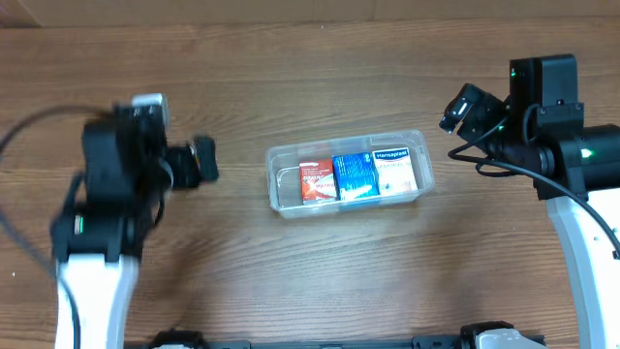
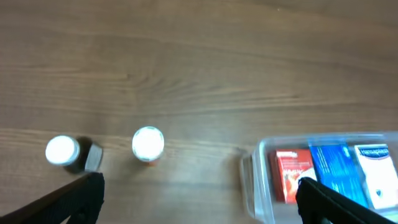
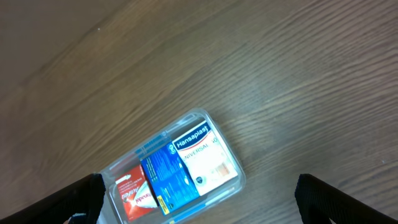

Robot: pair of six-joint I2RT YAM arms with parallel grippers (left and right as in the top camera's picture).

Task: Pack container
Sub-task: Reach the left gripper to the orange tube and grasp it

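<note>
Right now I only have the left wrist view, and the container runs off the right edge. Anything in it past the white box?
Observer: No. Overhead shows the container whole: only a red box, a blue box and the white box, side by side.
Operator: Where is the right pincer?
Observer: The right pincer is beyond the container's white-box end, apart from it, open.
Operator: Any brand on the white box?
Observer: The right wrist view reads "Hansaplast".
</note>
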